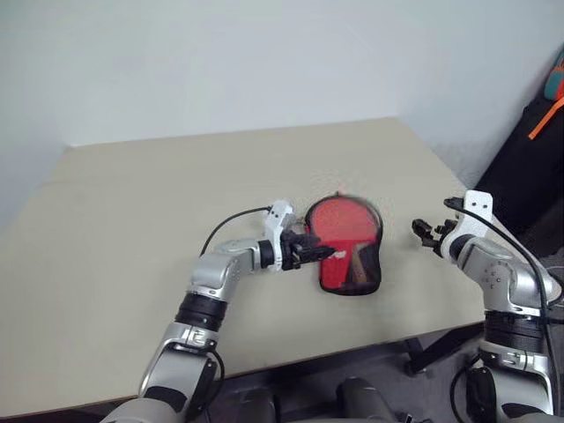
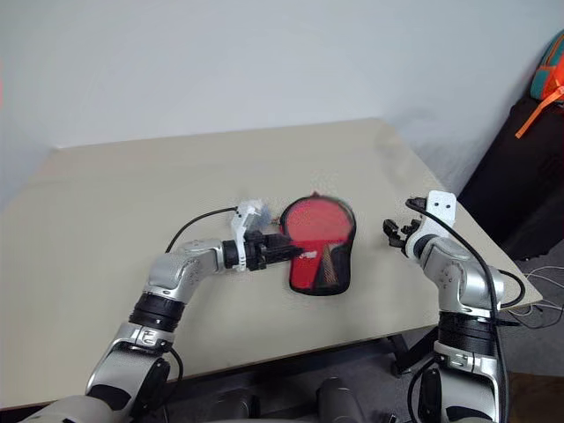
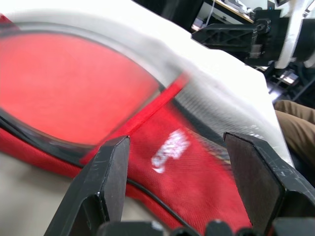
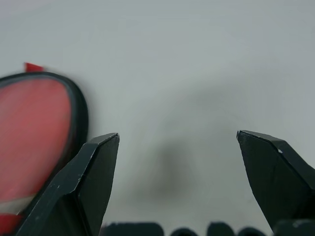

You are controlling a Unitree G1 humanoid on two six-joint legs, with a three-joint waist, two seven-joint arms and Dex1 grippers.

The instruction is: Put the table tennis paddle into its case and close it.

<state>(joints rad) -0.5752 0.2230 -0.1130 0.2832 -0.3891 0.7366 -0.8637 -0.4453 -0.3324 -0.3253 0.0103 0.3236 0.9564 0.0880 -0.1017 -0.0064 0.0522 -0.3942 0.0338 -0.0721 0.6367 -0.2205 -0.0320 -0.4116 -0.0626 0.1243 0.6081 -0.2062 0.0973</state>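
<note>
item: paddle [image 1: 339,226] in case [image 1: 369,264], on a beige table [image 1: 132,220], centre-right of the left eye view. the round red face lies toward the upper part of the frame and the handle toward the lower edge, so the long axis runs near vertical in the picture with a slight tilt. the handle is partly under black mesh and hard to make out; how far the paddle sits inside cannot be told. the case's printed white mark is blurred in the left wrist view.

left gripper [image 1: 319,250]: at the case's left edge, jaws part open, holding nothing; contact with the case unclear.

right gripper [image 1: 423,232]: well apart, right of the case, above bare table, jaws wide apart and empty.
</note>
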